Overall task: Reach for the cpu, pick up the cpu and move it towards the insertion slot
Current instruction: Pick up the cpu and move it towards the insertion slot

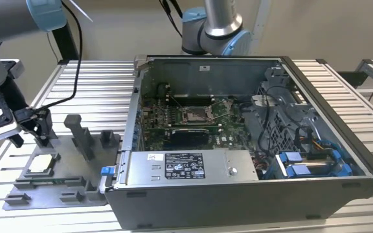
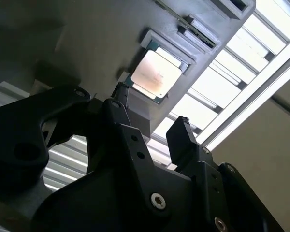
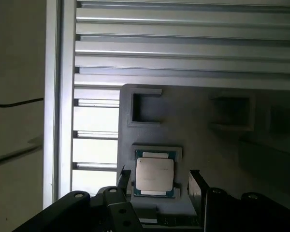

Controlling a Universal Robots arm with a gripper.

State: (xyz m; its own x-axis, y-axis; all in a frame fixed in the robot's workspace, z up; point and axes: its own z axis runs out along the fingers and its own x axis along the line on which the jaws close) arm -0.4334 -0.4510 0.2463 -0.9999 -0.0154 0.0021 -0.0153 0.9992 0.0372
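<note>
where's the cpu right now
The cpu sits in its recess on the grey fixture tray at the exterior view's left, outside the computer case, just below the open gripper.

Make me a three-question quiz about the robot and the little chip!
1. Where is the cpu?
A. in the grey tray beside the computer case
B. inside the case
C. on the floor

2. What colour is the board around the insertion slot?
A. red
B. green
C. yellow

3. How are the fingers?
A. shut on the cpu
B. shut on a cable
C. open and empty

Answers:
1 A: both wrist views show the cpu lying in a pocket of the tray.
2 B: green shows around the shiny frame in the exterior view.
3 C: in the first wrist view one finger stands on each side of the cpu, with gaps between.
</note>
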